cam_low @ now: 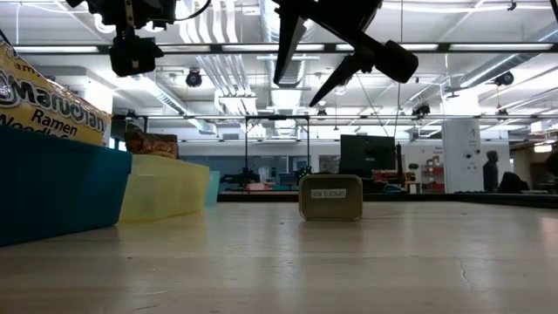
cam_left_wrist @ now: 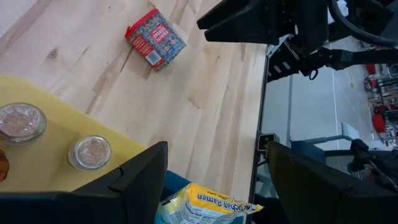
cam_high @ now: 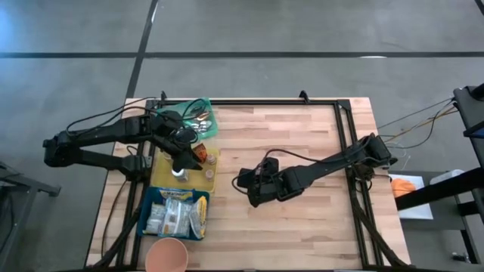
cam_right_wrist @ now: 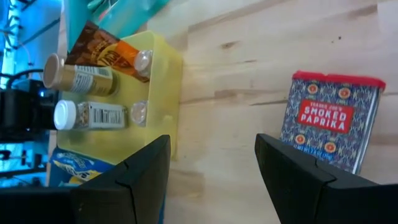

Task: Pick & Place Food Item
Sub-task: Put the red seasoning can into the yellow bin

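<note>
A smoked paprika tin (cam_right_wrist: 329, 124), blue-patterned with a red lid, rests on the wooden table (cam_high: 302, 136) near its middle, printed face up. It also shows in the low view as the tin (cam_low: 331, 198) and in the left wrist view as the tin (cam_left_wrist: 155, 38). My right gripper (cam_right_wrist: 214, 180) hangs open above and just beside the tin, touching nothing. In the high view my right gripper (cam_high: 249, 189) covers the tin. My left gripper (cam_left_wrist: 217, 186) is open over the yellow bin (cam_high: 160, 180) at the table's left, holding nothing.
The yellow bin (cam_right_wrist: 163, 68) holds spice jars and bottles. Toward the near edge stands a blue bin (cam_high: 151, 198) with ramen packs (cam_left_wrist: 208, 205), then a pink cup (cam_high: 166, 255). A teal bin (cam_high: 203, 121) sits at the far left.
</note>
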Motion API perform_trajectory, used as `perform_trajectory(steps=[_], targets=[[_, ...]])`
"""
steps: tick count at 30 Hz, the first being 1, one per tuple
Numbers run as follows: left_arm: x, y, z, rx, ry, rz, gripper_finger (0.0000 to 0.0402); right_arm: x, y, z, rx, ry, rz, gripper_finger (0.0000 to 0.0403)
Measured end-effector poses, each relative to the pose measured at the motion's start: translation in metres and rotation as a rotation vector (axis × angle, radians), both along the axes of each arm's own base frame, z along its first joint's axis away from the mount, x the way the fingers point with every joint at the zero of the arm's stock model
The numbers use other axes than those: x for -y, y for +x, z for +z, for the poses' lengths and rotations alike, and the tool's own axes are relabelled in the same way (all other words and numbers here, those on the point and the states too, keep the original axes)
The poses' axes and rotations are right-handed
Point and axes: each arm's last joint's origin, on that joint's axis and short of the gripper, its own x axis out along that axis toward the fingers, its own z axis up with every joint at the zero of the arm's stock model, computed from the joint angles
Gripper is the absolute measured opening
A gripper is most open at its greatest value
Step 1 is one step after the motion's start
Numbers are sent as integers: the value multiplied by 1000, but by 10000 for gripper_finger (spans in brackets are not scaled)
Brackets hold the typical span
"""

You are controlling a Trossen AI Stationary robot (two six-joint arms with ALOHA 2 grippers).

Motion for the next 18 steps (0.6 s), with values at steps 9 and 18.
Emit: perform_trajectory(steps=[9, 18], targets=[[0, 0, 0, 0, 0, 0, 277, 1, 0, 0, -66, -85, 100, 233], [0, 0, 0, -2, -1, 1, 277, 2, -7, 1, -108, 40, 75, 233]])
